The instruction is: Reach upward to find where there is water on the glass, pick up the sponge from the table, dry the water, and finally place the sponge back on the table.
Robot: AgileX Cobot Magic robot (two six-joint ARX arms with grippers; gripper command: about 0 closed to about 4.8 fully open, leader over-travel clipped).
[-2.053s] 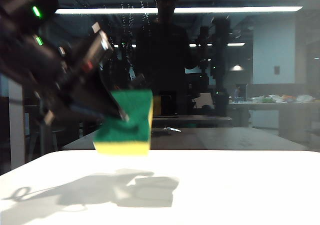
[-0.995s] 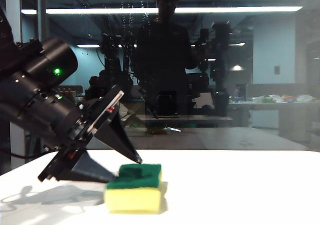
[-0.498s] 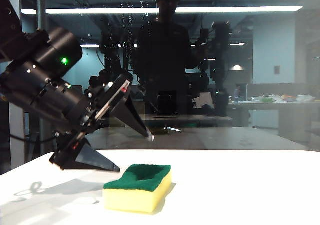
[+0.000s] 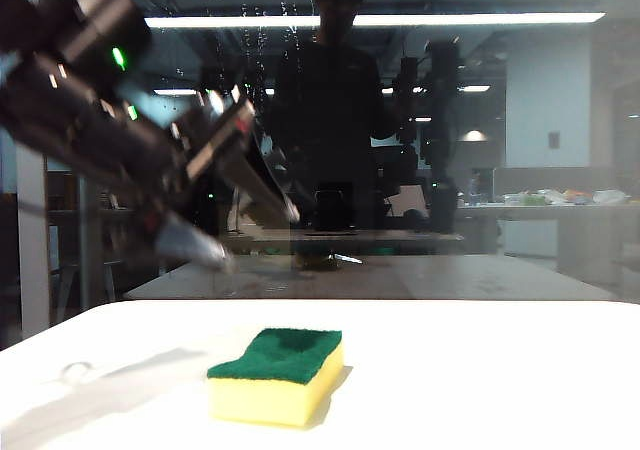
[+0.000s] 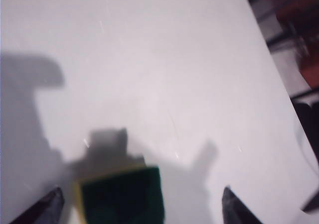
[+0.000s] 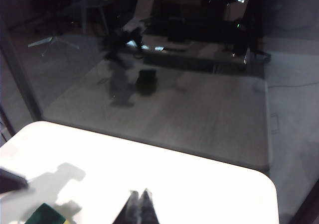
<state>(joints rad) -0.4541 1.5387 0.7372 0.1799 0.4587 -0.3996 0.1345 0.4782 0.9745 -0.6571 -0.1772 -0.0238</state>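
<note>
Our left gripper [image 4: 255, 235] has let go of the sponge [image 4: 277, 375] and has risen away from it. One second ago its fingers were at the sponge on the table [image 4: 480, 370]; half a second ago they were open just above it; now they hang a little higher, spread wide and empty, in front of the glass [image 4: 540, 170]. In the left wrist view the two fingertips [image 5: 47, 204] stand far apart and the sponge [image 5: 122, 199] lies on the white table [image 5: 149, 59] between them, below the gripper.

The sponge rests flat on the near-left part of the table, green scouring side up, yellow foam below, touching nothing else. We judge that this is the last step of the task: the sponge is back on the table, and only the retreat of the arm remains.

Our right gripper [image 6: 139, 204] is high over the table, and its two fingertips meet, so it is closed with nothing in it.

A few small droplets and thin streaks of water [image 4: 262, 30] are visible high on the glass, near the top of the exterior view, so we cannot say the drying is complete. The table is plain, smooth and white. The glass is dark and mirrors a standing person [image 4: 335, 110], long ceiling lights [image 4: 480, 18] and desks in the room.
</note>
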